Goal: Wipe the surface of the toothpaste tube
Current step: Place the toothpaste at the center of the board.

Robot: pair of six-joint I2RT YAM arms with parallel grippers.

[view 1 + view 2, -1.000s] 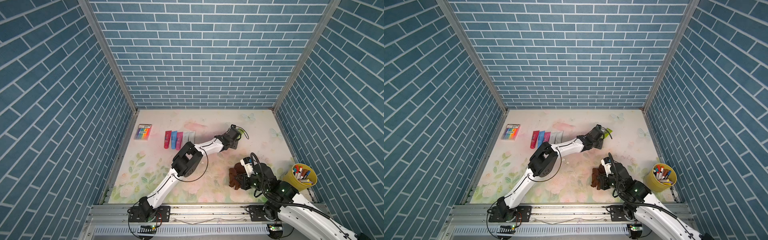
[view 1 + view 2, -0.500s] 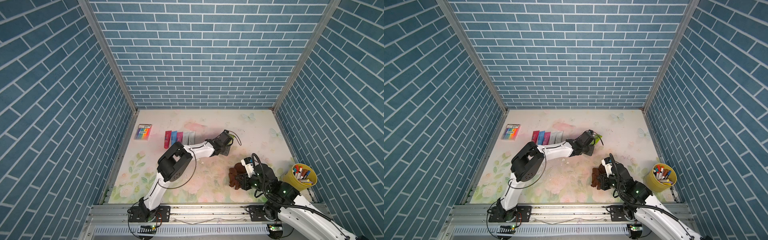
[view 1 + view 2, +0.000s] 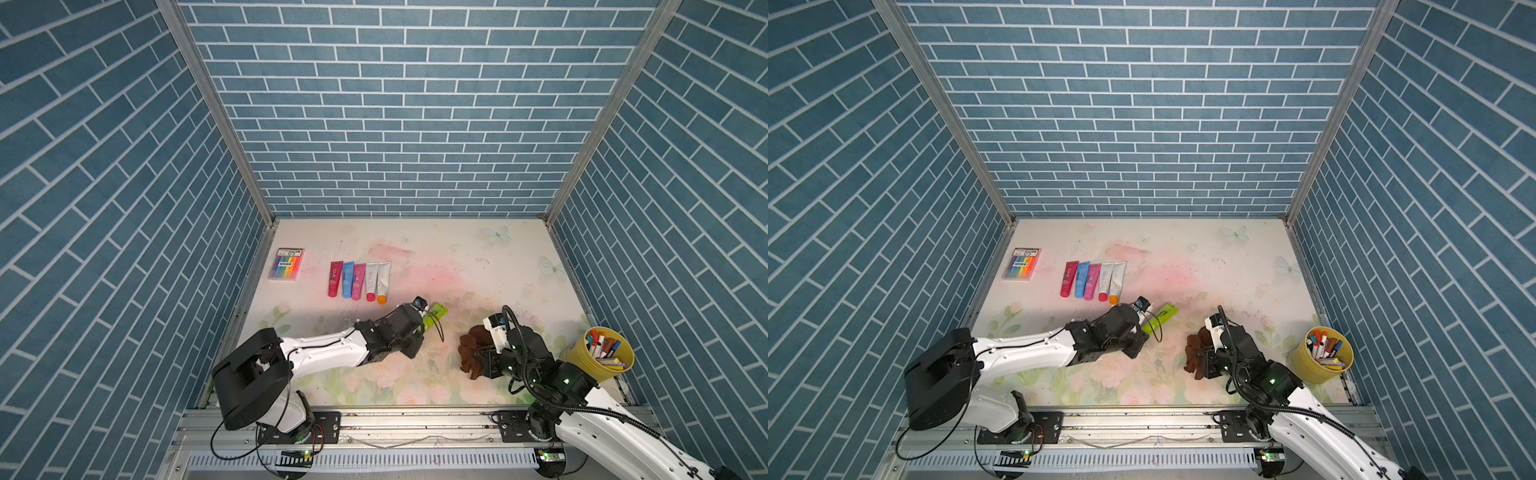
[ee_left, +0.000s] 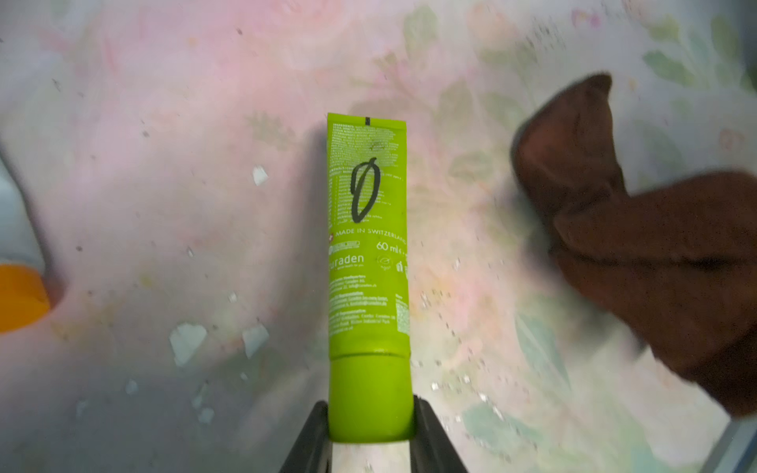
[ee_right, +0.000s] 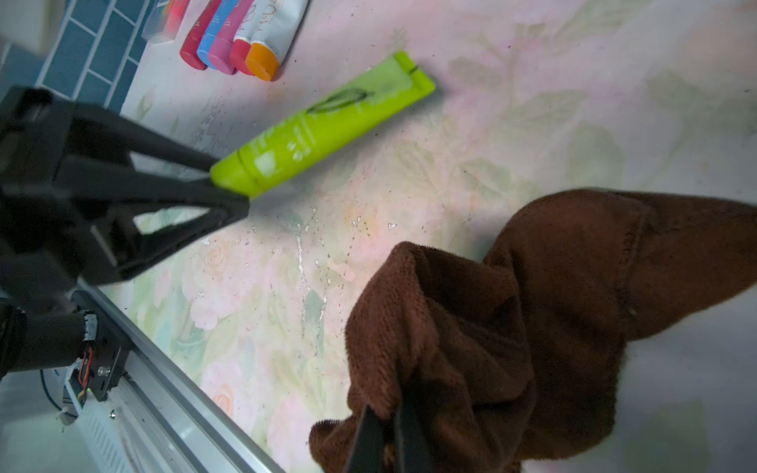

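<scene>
The toothpaste tube (image 4: 368, 254) is lime green with a black marker scribble on its face. My left gripper (image 4: 370, 413) is shut on its cap end, and the flat crimped end points away from me. In both top views the toothpaste tube (image 3: 434, 312) (image 3: 1160, 316) sits mid-table, low over the floral mat. Whether it rests on the mat I cannot tell. A brown cloth (image 5: 512, 319) hangs bunched from my right gripper (image 5: 387, 413), which is shut on it. The cloth (image 3: 471, 353) is to the right of the tube and apart from it.
A row of several coloured tubes (image 3: 359, 280) lies behind the green tube, and a pack of markers (image 3: 286, 264) sits at the back left. A yellow cup (image 3: 609, 359) full of markers stands at the right edge. Brick walls enclose three sides.
My left arm has drawn back toward the front left, bringing the green tube with it, and its jaws closed slightly. The right arm and cloth have stayed put.
</scene>
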